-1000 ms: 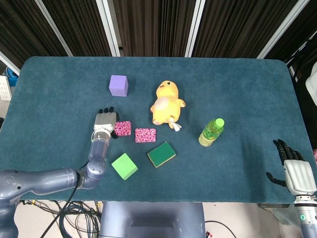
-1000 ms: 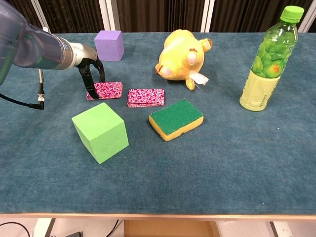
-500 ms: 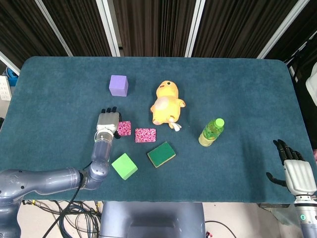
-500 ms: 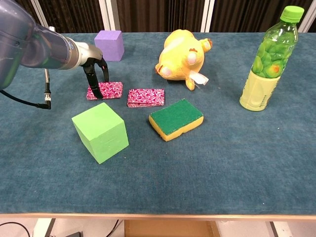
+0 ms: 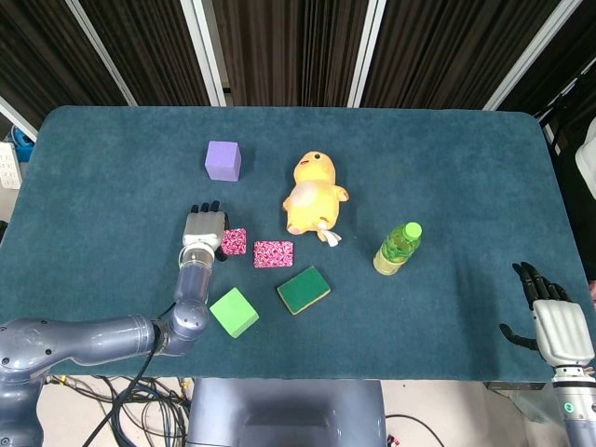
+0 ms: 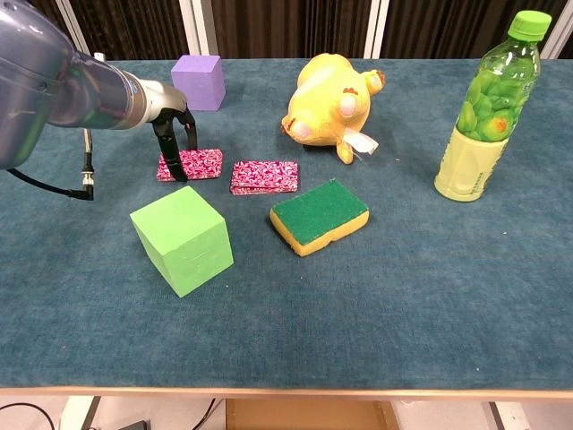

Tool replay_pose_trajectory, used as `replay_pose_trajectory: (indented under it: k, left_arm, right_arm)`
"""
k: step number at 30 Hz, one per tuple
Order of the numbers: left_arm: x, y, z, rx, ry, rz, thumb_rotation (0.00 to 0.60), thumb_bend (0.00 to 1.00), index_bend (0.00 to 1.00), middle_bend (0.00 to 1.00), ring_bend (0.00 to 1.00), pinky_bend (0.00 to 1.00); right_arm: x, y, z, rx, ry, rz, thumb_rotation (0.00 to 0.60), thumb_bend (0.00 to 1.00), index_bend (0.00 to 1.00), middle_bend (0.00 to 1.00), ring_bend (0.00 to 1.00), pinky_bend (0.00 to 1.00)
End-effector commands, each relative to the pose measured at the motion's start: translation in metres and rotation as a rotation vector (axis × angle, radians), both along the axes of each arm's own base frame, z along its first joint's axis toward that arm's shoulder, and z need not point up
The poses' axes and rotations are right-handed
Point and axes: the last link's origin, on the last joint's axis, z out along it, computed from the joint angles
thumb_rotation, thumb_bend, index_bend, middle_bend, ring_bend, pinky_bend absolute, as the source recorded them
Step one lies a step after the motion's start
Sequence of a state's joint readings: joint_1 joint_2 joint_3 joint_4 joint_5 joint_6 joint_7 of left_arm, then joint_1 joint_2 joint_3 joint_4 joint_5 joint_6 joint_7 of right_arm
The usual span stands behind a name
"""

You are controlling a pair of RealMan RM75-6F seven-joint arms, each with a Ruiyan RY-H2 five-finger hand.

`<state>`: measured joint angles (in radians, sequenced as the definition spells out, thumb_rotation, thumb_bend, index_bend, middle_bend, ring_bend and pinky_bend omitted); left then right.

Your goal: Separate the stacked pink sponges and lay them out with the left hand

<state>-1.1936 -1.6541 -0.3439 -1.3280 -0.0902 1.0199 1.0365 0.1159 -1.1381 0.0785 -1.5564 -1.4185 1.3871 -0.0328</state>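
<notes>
We see two pink sponges lying flat on the table (image 5: 112, 158), side by side with a narrow gap between them: the left sponge (image 6: 195, 165) and the right sponge (image 6: 265, 176). Neither sits on the other, so we judge the separating done and the laying out near its end.

Our left hand (image 6: 172, 134) stands over the left sponge's outer end, fingers (image 6: 166, 154) pointing down at it. From the chest view they look to touch or straddle that end, though we cannot tell whether they grip it or merely rest there. We suppose the hand is there to set the sponge down square beside its twin.

Our right hand (image 5: 557, 326) hangs idle at the table's near right edge, fingers spread, holding nothing, as the task leaves it out.

Nearby we have a green cube (image 6: 182, 238) just in front of the left hand, a green scouring sponge (image 6: 320, 215), a yellow duck (image 6: 329, 106), a purple cube (image 6: 198, 81) and a bottle (image 6: 484, 116).
</notes>
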Motion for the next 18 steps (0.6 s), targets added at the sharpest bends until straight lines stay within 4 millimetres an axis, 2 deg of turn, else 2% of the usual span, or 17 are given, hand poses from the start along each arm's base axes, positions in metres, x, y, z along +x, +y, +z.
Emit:
replay_pose_trajectory:
  k: [1,18]
  left_arm:
    - [0.0002,0.0002,-0.0002,0.004,0.001,0.001,0.6,0.19,0.41,0.1,0.0,0.0]
    - [0.0,0.0007,-0.0038,0.008,0.016,-0.004,0.6,0.19,0.42,0.11,0.0,0.0]
  right_arm:
    - [0.0001,-0.0001,-0.0003,0.001,0.0,0.0,0.6,0.19,0.0,0.08,0.16,0.22]
    - [-0.0002,0.0,0.0,0.003,-0.001,-0.005,0.6,0.19,0.0,0.08,0.16,0.22]
